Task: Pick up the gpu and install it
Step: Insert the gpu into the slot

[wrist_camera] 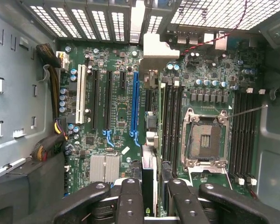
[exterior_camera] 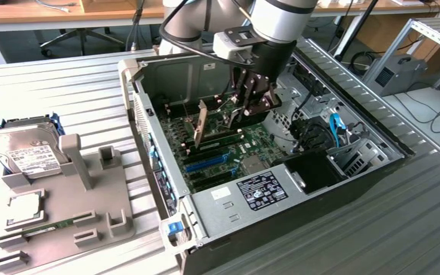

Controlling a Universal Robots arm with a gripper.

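GPU [exterior_camera: 200, 127] stands on edge at the centre of the exterior frame, inside the open case [exterior_camera: 228, 200], low over the motherboard [exterior_camera: 228, 152]. Gripper [exterior_camera: 252, 107], just to its right, has its fingers [wrist_camera: 130, 200] clamped on the card's top edge. Installing looks under way: card seemingly lined up with a slot [wrist_camera: 135, 105], not clearly seated. Judged need: straight downward pressure, bracket [wrist_camera: 137, 18] meeting the rear opening.
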